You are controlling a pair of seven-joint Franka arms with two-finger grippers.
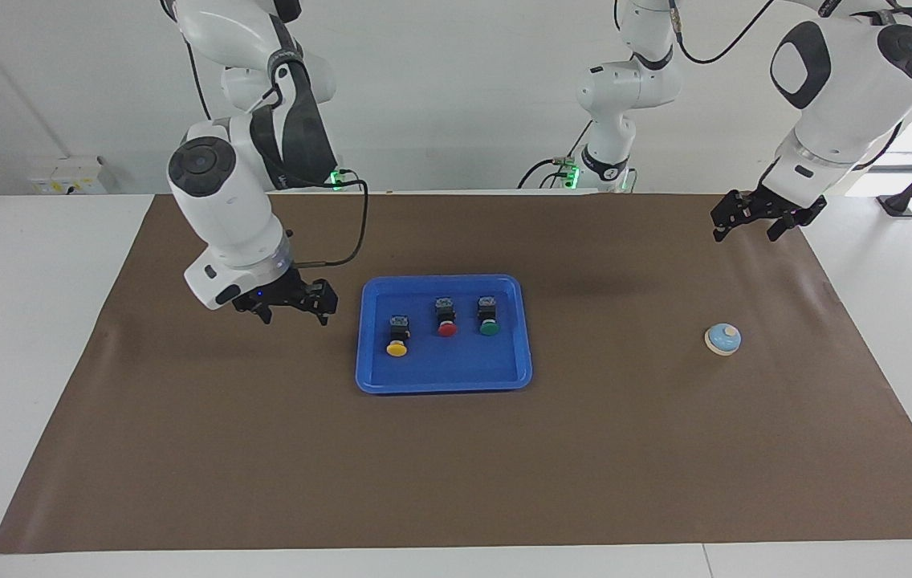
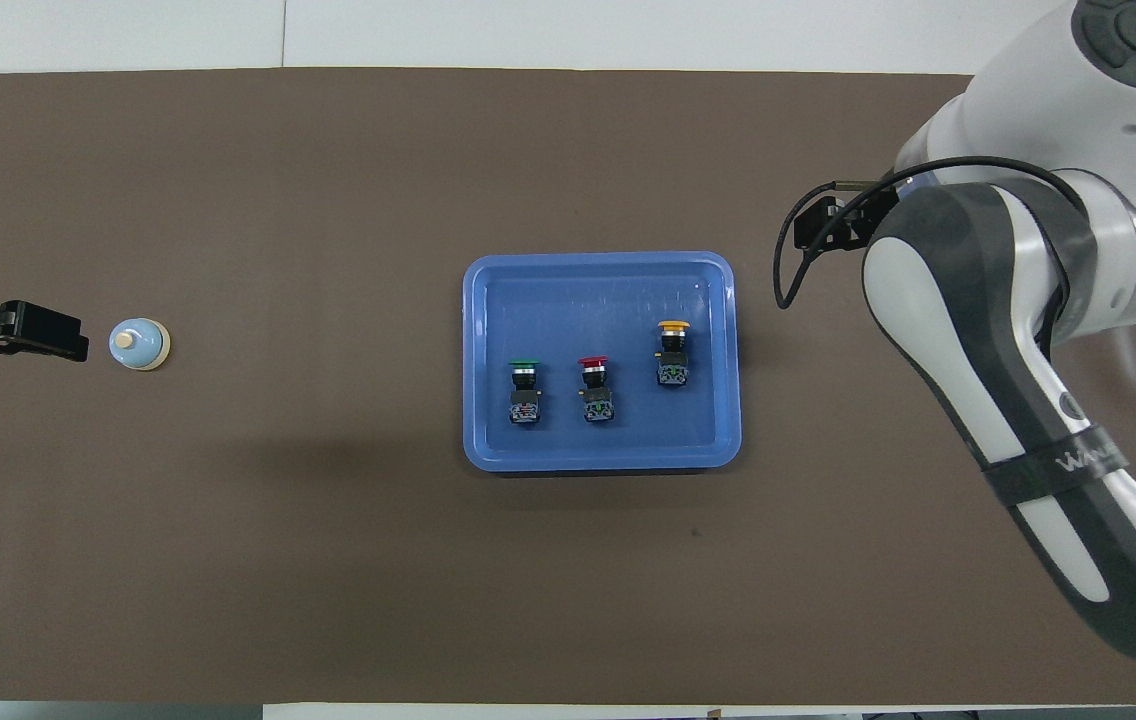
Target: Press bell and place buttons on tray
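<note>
Blue tray [image 1: 444, 377] at frame centre is seen holding all three buttons [image 1: 445, 315], so placing appears done. The bell [image 1: 722, 339] sits at mid-right; whether it was pressed cannot be told. The right gripper [image 1: 292, 309] beside the tray and the left gripper [image 1: 755, 225] at upper right are seen spread and empty.

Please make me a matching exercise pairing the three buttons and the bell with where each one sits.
Things:
1. yellow button
2. red button
3. green button
4. bell

Places:
A. on the tray, between the other two buttons
B. on the brown mat, outside the tray
C. on the tray, closest to the right arm's end
D. on the tray, closest to the left arm's end

Pairs: 1-C, 2-A, 3-D, 4-B
</note>
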